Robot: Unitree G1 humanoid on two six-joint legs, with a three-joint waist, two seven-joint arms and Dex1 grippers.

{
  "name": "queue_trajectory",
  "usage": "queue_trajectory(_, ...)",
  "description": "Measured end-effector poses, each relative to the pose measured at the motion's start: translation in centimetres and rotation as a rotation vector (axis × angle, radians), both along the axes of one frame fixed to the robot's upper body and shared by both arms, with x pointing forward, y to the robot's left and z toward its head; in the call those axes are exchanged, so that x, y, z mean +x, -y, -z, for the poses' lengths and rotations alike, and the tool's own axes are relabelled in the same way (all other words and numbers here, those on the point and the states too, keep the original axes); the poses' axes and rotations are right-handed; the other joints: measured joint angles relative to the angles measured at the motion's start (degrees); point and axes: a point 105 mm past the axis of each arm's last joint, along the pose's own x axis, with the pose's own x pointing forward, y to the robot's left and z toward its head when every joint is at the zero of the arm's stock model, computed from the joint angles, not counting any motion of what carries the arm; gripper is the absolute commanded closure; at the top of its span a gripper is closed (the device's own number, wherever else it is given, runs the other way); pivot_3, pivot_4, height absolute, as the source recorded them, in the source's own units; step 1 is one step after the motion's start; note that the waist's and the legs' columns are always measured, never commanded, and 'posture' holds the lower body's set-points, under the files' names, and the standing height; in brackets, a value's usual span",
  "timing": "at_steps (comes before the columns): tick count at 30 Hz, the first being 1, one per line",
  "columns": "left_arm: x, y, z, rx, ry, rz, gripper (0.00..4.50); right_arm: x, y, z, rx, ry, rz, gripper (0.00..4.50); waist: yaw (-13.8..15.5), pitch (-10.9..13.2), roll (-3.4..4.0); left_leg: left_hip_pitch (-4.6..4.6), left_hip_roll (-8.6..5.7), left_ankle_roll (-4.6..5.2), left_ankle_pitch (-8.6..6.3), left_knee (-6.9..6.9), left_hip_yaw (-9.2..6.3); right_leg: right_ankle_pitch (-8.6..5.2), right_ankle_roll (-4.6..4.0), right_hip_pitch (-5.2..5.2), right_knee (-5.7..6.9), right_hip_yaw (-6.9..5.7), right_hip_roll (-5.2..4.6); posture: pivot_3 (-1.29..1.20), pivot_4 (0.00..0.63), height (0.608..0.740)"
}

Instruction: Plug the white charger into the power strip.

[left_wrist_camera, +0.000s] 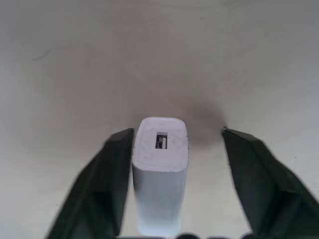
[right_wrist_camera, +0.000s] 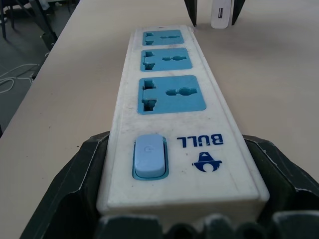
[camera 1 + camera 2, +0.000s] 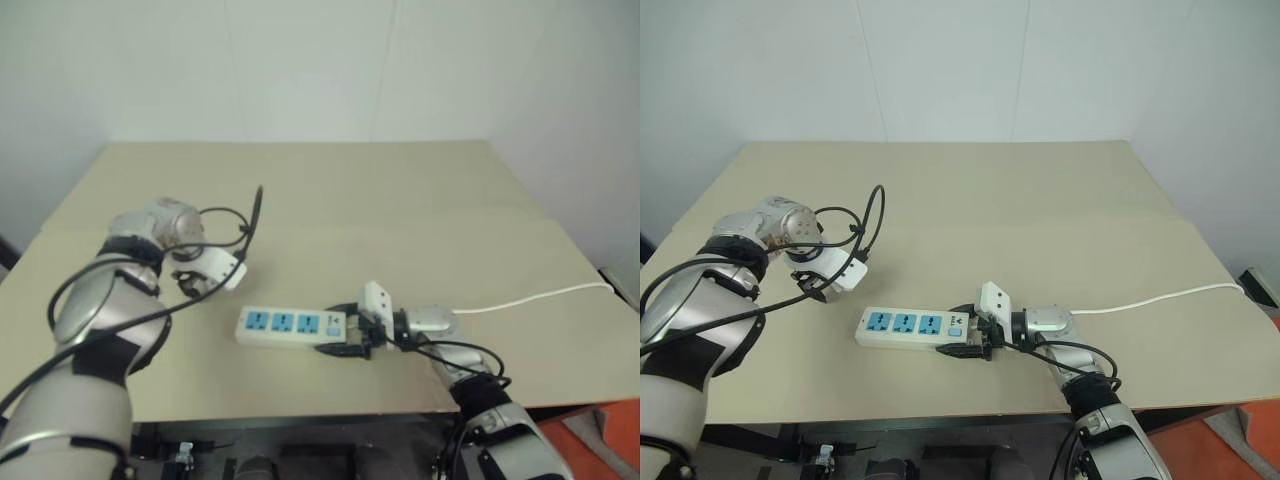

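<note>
The white charger (image 1: pixel 160 164) stands upright on the table between the fingers of my left gripper (image 1: pixel 177 132), which points steeply down. One finger (image 1: pixel 112 169) lies against its side; the other (image 1: pixel 254 169) stands a gap away. The power strip (image 3: pixel 290 326) lies flat near the table's front edge, its three blue sockets facing up. My right gripper (image 3: pixel 350 335) is shut on the strip's switch end, a finger against each long side. From the right wrist, the charger (image 2: pixel 222 15) stands just beyond the strip's far end.
The strip's thin white cord (image 3: pixel 540 297) runs right across the tan table (image 3: pixel 400 200) to its edge. A black cable loop (image 3: pixel 250 215) sticks up from my left wrist. A pale wall rises behind the table.
</note>
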Motion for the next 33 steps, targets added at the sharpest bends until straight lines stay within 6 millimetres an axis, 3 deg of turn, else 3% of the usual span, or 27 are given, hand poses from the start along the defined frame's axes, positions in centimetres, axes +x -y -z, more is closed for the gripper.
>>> queue_trajectory(3,0.0,0.1,0.0,-0.005,0.0,0.002,3.41,0.0,0.0,0.0,0.0,0.0,0.0,1.08,0.0,0.0,0.0,0.0,0.0,0.0,0.0,0.0,0.0,0.0,0.0,0.0,0.0,0.0,0.0,0.0,0.15,0.74)
queue_trajectory(10,-0.5,-0.1,-0.4,-0.035,-0.019,0.02,3.47,0.0,-0.2,0.1,0.004,-0.007,-0.004,1.08,-0.1,0.0,0.0,0.0,0.0,0.0,0.0,0.0,0.0,0.0,0.0,-0.01,0.0,0.0,0.0,0.0,0.15,0.74)
queue_trajectory(15,-0.9,0.3,-2.4,-0.189,-0.011,0.049,3.47,0.0,-0.3,0.2,0.011,-0.003,-0.008,1.08,-0.2,0.0,0.0,0.0,0.01,0.0,0.0,0.0,0.0,0.0,0.0,0.0,0.0,-0.01,0.0,0.0,0.15,0.74)
queue_trajectory(21,-0.9,5.2,-8.4,-0.636,0.078,0.165,3.47,0.1,-0.8,0.4,0.018,0.004,-0.035,1.08,-0.4,0.0,0.0,0.0,0.02,0.0,0.0,0.01,0.0,0.0,-0.01,0.01,0.0,-0.01,0.0,0.0,0.15,0.74)
queue_trajectory(25,-2.1,8.0,-12.2,-1.053,0.081,0.196,3.47,0.1,-0.9,0.4,0.01,0.01,-0.072,1.08,-1.1,0.0,0.01,0.02,0.04,0.0,0.0,0.01,-0.03,0.01,-0.01,0.01,0.08,-0.01,0.0,0.0,0.15,0.74)
queue_trajectory(28,-4.4,8.4,-12.9,-1.247,-0.004,0.196,3.47,0.1,-0.9,0.5,0.007,0.009,-0.096,1.08,-1.4,0.0,0.03,0.1,0.04,0.0,0.0,0.02,-0.04,0.0,0.0,0.01,0.5,0.01,0.0,0.0,0.15,0.74)
queue_trajectory(33,-7.3,7.6,-12.3,-1.391,-0.091,0.128,3.47,0.4,-0.6,0.8,0.006,-0.003,-0.096,1.08,-1.0,0.0,0.03,0.28,0.04,-0.01,0.01,0.1,-0.06,-0.01,0.0,0.16,0.37,0.0,0.0,0.0,0.15,0.74)
